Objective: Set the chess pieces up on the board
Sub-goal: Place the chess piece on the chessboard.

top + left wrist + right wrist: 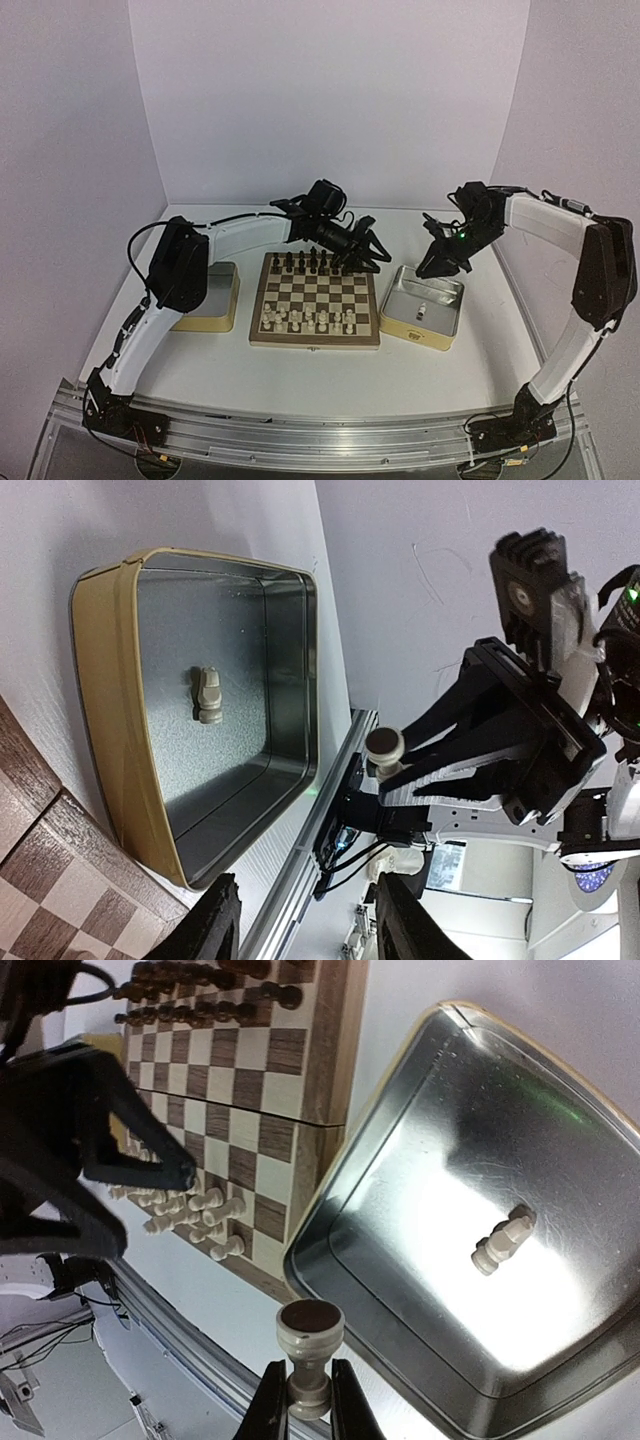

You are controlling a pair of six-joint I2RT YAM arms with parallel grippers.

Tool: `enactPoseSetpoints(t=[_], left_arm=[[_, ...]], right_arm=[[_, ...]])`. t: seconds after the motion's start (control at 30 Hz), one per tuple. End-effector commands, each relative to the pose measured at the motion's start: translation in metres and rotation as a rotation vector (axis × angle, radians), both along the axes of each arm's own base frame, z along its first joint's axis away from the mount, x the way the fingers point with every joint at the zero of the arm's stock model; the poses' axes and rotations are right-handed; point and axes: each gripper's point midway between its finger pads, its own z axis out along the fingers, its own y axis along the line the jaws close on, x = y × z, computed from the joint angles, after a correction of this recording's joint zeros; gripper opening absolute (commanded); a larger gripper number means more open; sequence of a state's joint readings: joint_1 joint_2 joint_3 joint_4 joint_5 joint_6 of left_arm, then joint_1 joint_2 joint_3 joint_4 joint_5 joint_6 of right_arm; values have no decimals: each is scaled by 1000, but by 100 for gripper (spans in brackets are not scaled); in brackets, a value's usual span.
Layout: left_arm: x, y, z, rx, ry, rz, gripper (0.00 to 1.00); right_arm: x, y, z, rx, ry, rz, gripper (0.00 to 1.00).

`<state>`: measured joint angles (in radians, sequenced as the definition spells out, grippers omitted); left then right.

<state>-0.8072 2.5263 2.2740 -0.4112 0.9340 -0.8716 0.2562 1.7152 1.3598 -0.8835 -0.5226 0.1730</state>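
Observation:
The board (315, 342) lies mid-table with cream chess pieces (310, 320) along its near rows and dark ones (305, 262) along the far rows. My right gripper (308, 1400) is shut on a cream piece (308, 1345), whose dark felt base faces the camera. It hangs over the right tin (460, 1210). One more cream piece (503, 1242) lies on its side in that tin. My left gripper (305, 920) hovers open at the board's far right corner, with nothing between its fingers. It faces the right gripper (400, 770).
A second yellow-sided tin (210, 295) sits left of the board, under the left arm. The right tin (425, 310) stands close to the board's right edge. White walls close in the table at the back and on both sides.

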Motion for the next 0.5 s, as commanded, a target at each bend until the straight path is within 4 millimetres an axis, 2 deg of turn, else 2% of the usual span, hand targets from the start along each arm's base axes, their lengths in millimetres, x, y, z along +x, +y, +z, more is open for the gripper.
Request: enactPoseSetpoints(t=[0.0,0.13,0.23,0.47], left_arm=[[-1,15,73,-116,-14,-18,45],[-8,19,91,-159,44,-59,46],[-14,20,96,-178,74,-88,46],[-27,25,110,-219,125,-140,46]], right_arm=[[-5,19,48,98,-155,135,0],[-8,29,55,92,-232,230,0],[-13,39,59,91,-272,293,0],[-16,54,55,33,-318,370,0]])
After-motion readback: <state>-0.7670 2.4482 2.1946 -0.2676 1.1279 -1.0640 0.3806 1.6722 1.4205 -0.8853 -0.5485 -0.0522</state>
